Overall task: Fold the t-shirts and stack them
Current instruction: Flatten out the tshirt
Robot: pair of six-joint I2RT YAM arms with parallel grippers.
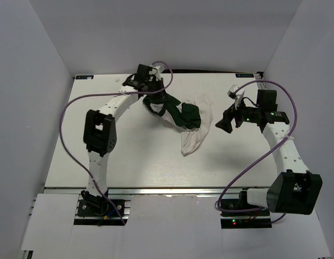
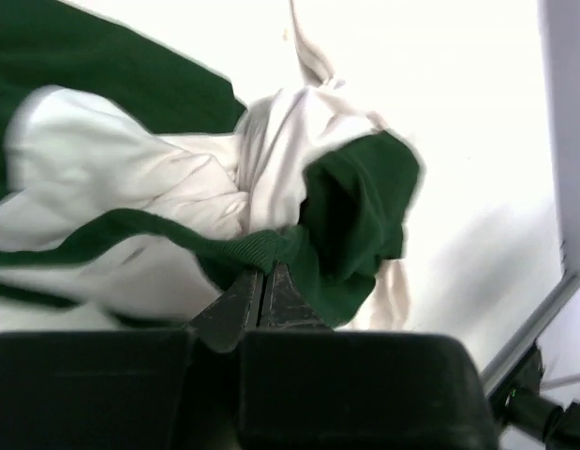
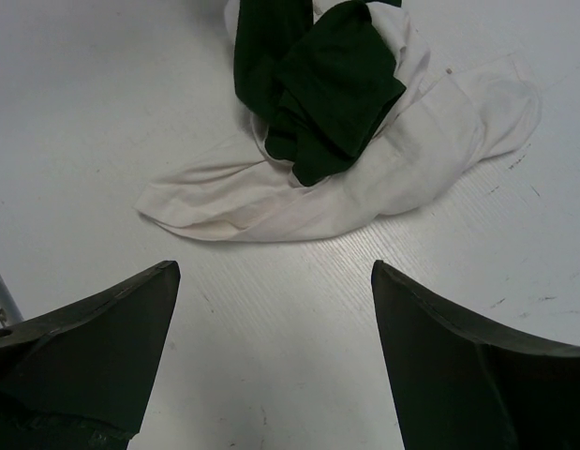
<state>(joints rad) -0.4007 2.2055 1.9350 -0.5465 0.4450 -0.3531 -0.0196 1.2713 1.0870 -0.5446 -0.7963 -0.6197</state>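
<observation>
Currently left gripper (image 2: 263, 279) clamped on green band of crumpled white-and-dark-green cloth t-shirt (image 2: 130, 178); right gripper (image 3: 275, 272) spread wide, shirt ahead.

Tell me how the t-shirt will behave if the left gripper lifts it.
Probably floppy: the t-shirt lies crumpled in loose folds. Lifted by the left gripper, shut on green trim, it would likely hang bunched, not flat.

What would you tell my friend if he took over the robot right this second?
The left gripper is shut on the green edge of the t-shirt.
The right gripper is open and empty, beside the cloth and not touching it.
The t-shirt lies in one crumpled heap on the table, toward the far side.
Done: nothing folded yet.
Left to do: spread it flat, fold it, stack it.
</observation>
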